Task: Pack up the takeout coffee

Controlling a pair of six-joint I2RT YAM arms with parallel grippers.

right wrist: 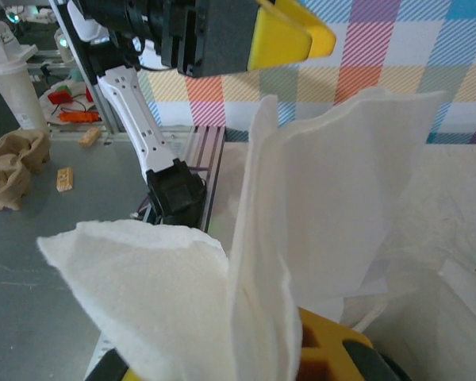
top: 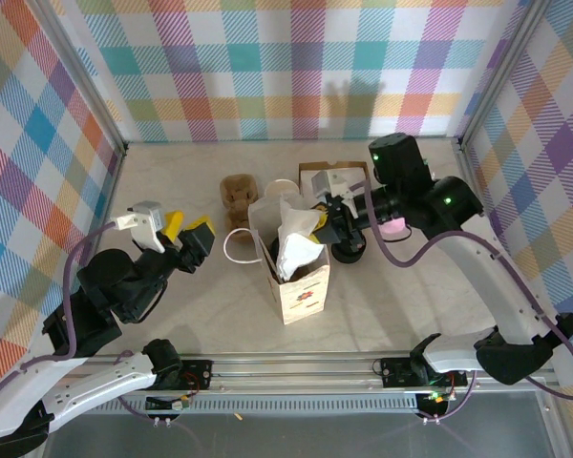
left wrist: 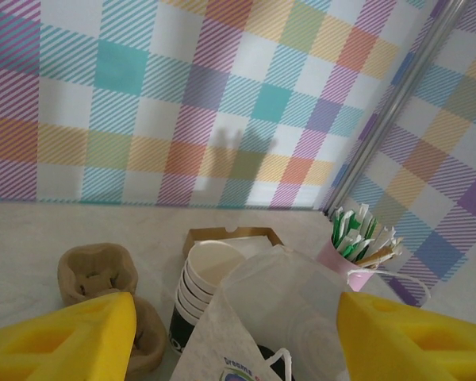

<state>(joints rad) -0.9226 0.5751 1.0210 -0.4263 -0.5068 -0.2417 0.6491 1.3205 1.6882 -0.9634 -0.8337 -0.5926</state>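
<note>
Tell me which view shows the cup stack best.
Left wrist: the cup stack is close, its open top and nested rims plain, though the bag covers its lower right. The top view shows its rim peeking past the bag.

Yellow fingers [left wrist: 63,337] frame stacked cups [left wrist: 210,274] and bag [left wrist: 293,305]

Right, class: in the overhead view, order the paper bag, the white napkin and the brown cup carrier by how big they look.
1. paper bag
2 and 3. white napkin and brown cup carrier: these look about alike, and the napkin sits nearer the camera, so no firm order.
</note>
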